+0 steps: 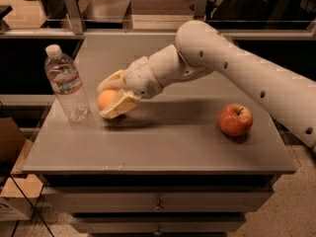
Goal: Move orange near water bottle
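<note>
Now, with the claw (108,101) opening around the orange (104,98) low over the counter (163,142), and the water bottle (66,83) just beside it, set the orange down gently so it neither rolls nor knocks the bottle.

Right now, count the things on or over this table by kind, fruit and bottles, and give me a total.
orange: 1, in the opening hand beside the water bottle
apple: 1, apart from the hand
water bottle: 1, upright
Total: 3
</note>
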{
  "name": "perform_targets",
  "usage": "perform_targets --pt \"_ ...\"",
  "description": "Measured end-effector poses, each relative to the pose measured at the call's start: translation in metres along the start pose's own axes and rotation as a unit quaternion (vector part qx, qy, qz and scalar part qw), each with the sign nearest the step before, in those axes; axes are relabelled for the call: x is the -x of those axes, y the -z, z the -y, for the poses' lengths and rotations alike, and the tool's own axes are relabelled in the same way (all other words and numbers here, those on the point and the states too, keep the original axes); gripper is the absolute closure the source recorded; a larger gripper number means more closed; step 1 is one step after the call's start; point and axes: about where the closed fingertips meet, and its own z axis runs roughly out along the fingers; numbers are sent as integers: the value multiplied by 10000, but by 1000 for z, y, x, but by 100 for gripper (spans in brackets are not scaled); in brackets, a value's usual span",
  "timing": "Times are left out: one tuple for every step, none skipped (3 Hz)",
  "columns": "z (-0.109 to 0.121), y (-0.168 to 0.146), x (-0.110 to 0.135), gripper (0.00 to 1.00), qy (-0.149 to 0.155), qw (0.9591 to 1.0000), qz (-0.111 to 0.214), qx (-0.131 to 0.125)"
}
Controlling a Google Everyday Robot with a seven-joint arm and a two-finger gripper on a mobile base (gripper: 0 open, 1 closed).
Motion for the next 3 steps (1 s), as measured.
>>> perform_targets --pt "-1 -2 1 13 10 10000 4 21" --pt "-1 -4 2 0 15 10000 9 39" --pt "-1 -4 2 0 15 10000 9 40"
